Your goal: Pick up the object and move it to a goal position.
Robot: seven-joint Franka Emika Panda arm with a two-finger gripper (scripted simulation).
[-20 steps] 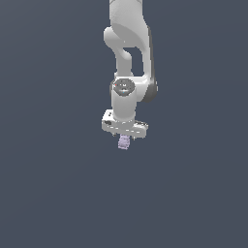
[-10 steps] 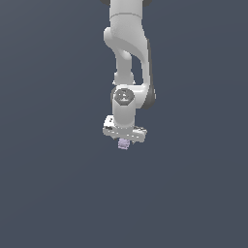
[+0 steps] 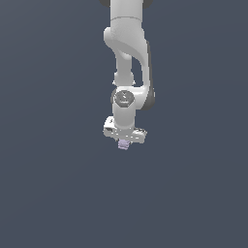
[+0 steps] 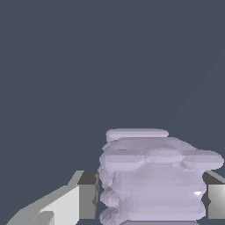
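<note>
Object (image 3: 124, 144), lavender ridged lump at frame centre, pinched between the fingers (image 4: 83, 195) of the gripper (image 3: 124, 142), still on the ground; ridged sides look slip-prone, a jolt could drop it

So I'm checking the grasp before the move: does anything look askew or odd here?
Nothing stands out. The lavender object sits between the fingers of the gripper, protruding just below them. In the wrist view it fills the gap between the pads, with no visible tilt or damage.
</note>
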